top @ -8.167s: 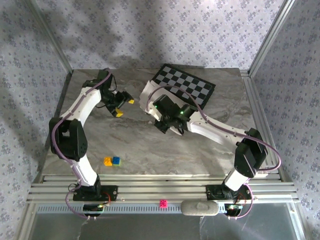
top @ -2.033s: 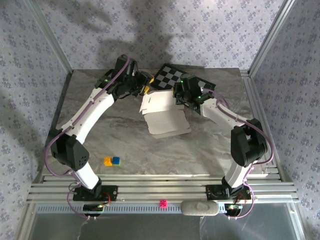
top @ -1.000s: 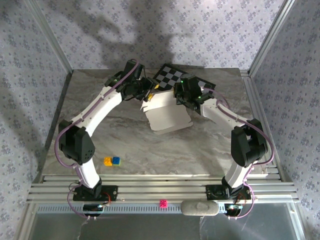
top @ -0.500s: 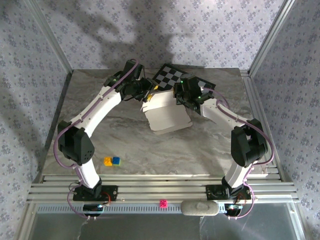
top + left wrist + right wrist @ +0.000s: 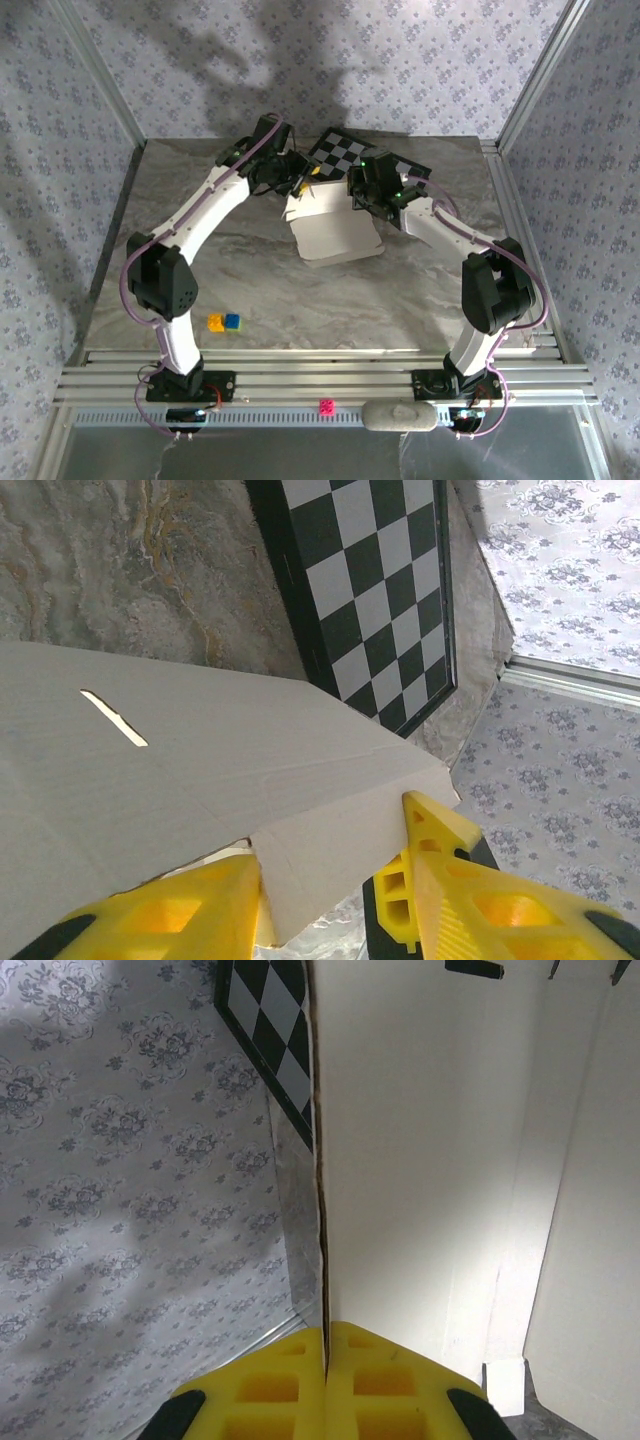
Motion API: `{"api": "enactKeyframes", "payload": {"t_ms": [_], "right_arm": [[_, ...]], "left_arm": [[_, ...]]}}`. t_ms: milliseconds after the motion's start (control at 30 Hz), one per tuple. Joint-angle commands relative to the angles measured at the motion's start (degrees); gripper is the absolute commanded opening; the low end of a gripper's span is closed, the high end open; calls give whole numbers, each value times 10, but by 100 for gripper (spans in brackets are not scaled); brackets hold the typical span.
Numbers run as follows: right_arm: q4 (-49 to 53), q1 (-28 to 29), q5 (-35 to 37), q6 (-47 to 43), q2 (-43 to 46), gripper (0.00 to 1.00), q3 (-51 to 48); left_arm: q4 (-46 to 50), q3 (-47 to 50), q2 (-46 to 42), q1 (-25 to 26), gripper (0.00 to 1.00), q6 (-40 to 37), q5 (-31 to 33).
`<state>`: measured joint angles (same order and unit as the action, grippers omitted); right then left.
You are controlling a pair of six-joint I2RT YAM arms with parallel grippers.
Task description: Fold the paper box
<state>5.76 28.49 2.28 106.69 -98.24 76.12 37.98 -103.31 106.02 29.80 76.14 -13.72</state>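
The tabletop is grey stone with wavy lines, like marble. Walls covered in pale paper with little flowers stand all around it. Shiny metal posts go up at the corners. Metal rails run along the near edge. The paper box is white and sits at the far middle of the tabletop, just beside the black-and-white checkered board. One side of the box stands up between the two hands. The left hand is at the far left corner of the box. Its yellow fingers are apart with a corner flap lying between them, and I cannot tell if they squeeze it. The right hand has its fingers pressed together, pinching a thin edge of the box. A yellow block and a blue block touch each other near the front left, well apart from the box. A small pink cube sits on the rails.
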Motion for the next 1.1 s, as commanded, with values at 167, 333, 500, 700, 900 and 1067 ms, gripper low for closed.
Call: {"api": "enactKeyframes", "payload": {"t_ms": [167,333,500,700,900,1067], "right_arm": [[3,8,-18,8,20,0,21],[-1,5,-17,6,18,0,20],[-4,-12,-18,2,23,0,9],[38,-51,-56,-11,34,0,23],[73,-71,-94,-1,32,0,45],[145,-83,-145,-13,15,0,98]], "left_arm": [[50,-19,4,4,22,59,-25],[54,-8,-11,-3,7,65,-21],[30,-4,-44,-35,23,39,-18],[82,19,-118,-124,47,-198,17],[-83,319,-214,-187,28,-371,-56],[-255,442,-217,-182,27,-447,-85]]}}
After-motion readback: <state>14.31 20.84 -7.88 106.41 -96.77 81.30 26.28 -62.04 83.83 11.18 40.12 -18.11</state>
